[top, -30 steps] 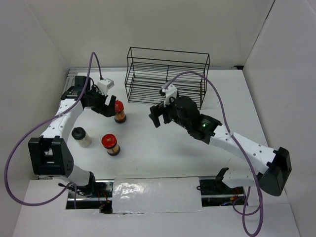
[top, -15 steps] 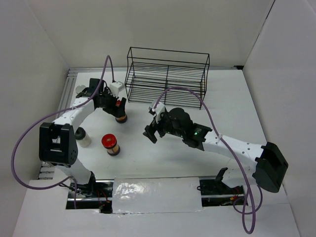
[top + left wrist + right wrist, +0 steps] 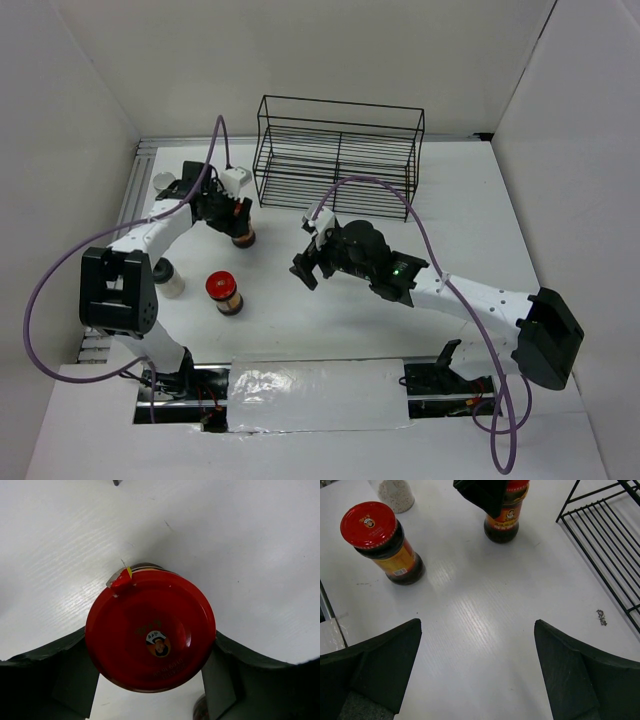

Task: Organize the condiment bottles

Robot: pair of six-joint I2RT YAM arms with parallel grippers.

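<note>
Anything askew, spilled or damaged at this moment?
Only small things. The jar between the fingers of the left gripper has a torn scrap of seal sticking up at its lid's edge. A small dark smudge marks the table beside the wire rack. That jar and the other red-lidded jar stand upright; nothing is spilled.

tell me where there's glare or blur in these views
Top external: sharp, glare only on the crinkled plastic strip at the near edge. Left wrist: red-lidded jar crisp with a faint sheen, left fingers beside it dark and soft. Right wrist: bright sheen streaks the table, right fingers dim in the bottom corners.
</note>
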